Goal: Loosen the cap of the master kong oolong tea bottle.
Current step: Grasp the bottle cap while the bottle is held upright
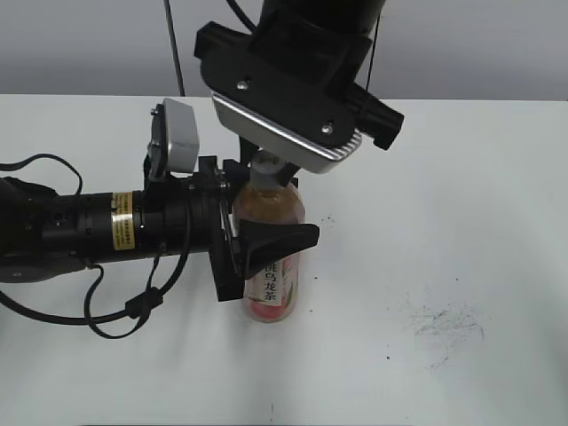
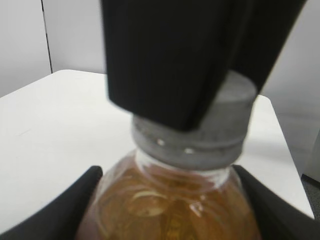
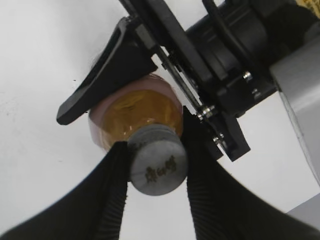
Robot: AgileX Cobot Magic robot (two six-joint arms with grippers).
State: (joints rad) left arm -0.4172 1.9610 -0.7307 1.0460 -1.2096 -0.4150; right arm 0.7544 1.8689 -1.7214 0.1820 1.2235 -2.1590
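Amber master kong oolong tea bottle [image 1: 269,253] is clamped by left gripper [image 1: 266,241]; cap [image 3: 156,160] is pinched by right gripper [image 3: 156,165]. Slipping is risked if grip is weak.

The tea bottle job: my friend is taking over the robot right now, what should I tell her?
Left gripper: shut on the master kong oolong tea bottle, holding its body just below the neck so it stands upright on the white table.
Right gripper: comes from above, shut on the cap, one finger on each side.
Done: the bottle is steadied and the cap is gripped.
Left: twist the cap loose. It looks seated on the neck, and I cannot tell if it has turned at all.
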